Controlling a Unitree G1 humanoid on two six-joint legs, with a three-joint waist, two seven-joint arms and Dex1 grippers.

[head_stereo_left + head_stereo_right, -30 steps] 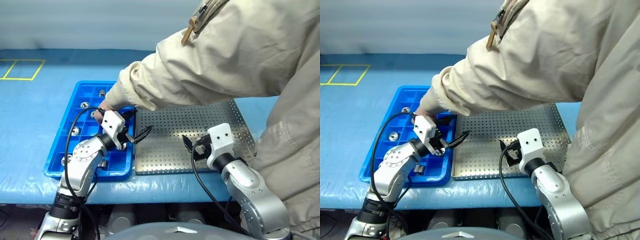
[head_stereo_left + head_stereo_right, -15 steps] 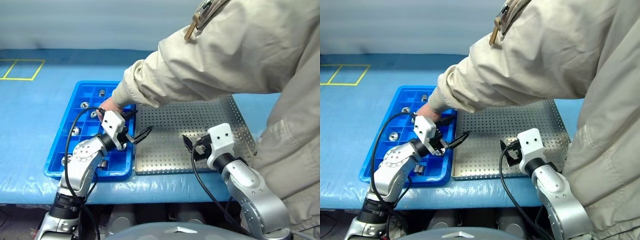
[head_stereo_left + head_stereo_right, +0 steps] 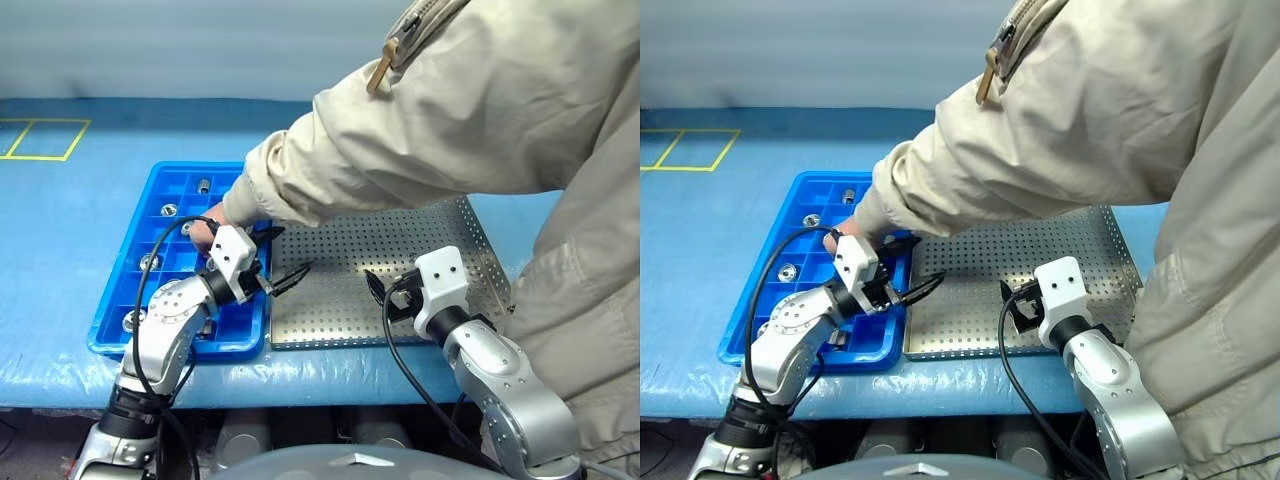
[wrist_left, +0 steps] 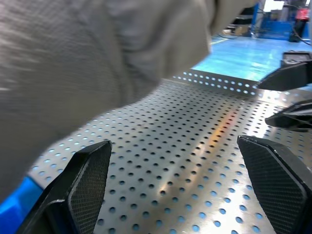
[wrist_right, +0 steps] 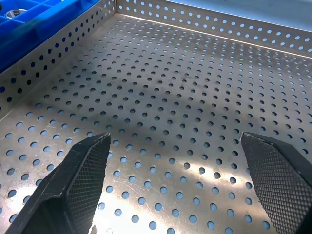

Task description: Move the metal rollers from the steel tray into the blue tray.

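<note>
Left eye view: a bright blue plastic tray divided into small square compartments is seen lying on a blue-covered table, touching the left edge of a large flat silver steel tray with a perforated floor and low rim. Several small shiny silver metal rollers are seen resting in separate compartments of the blue tray, toward its far and left parts; no roller can be made out on the visible floor of the steel tray, much of which is hidden by a person's beige jacket sleeve. The sleeve is stretched across from the right, and the person's hand is lowered into the blue tray near its middle. The left gripper is held with its black fingers spread wide and empty, pointing rightward over the seam where the two trays meet, just beside the person's hand. The right gripper is held above the near part of the steel tray, its fingers likewise wide apart with nothing between them, as the right wrist view confirms over bare perforated metal.
</note>
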